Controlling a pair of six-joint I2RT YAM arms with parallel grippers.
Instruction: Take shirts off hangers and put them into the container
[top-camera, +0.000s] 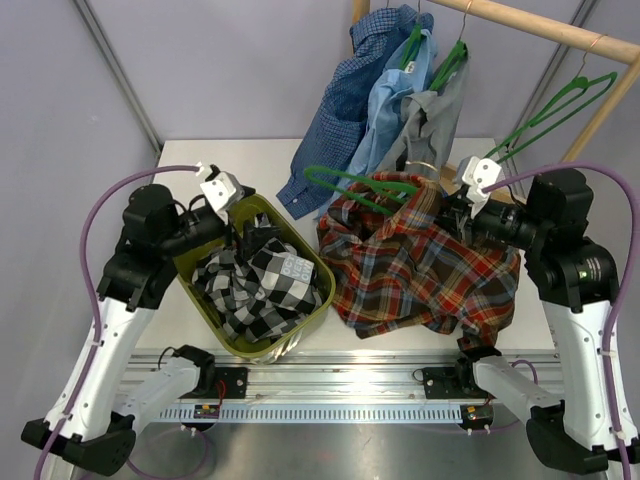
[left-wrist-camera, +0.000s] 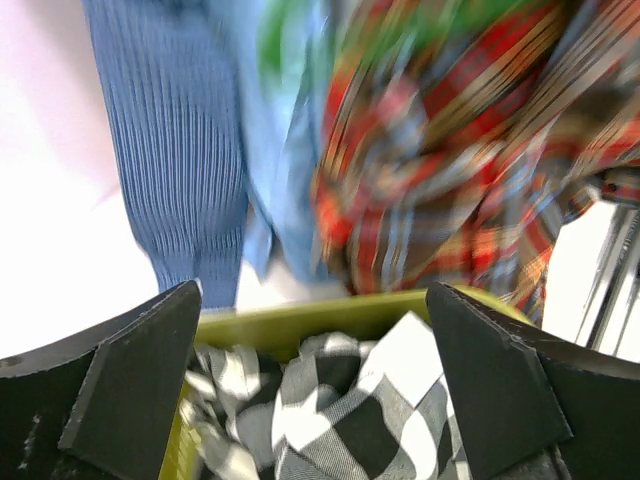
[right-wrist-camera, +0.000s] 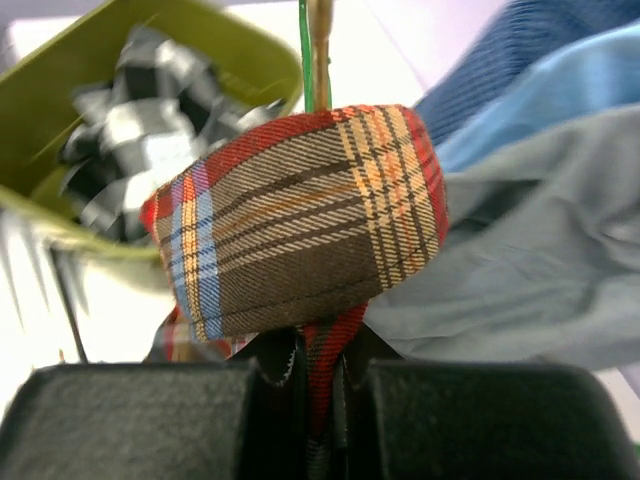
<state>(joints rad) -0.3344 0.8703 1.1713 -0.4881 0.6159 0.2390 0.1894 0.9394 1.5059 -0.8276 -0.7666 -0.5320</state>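
From above I see the check shirt (top-camera: 258, 285) bundled in the container (top-camera: 205, 305), with the plaid shirt (top-camera: 420, 275) heaped on the counter (top-camera: 200, 160) just beside it. Left wrist: my left end effector (left-wrist-camera: 315, 300) gapes wide and empty over the container. Right wrist: my right end effector (right-wrist-camera: 318, 360) is pinched tight on the plaid shirt

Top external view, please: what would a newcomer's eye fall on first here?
The red plaid shirt sprawls centre-right, with a green hanger at its collar and the right tool pinching its cloth. Left of it, a black-and-white check shirt lies crumpled in the olive tub, beneath the left tool, which is open.
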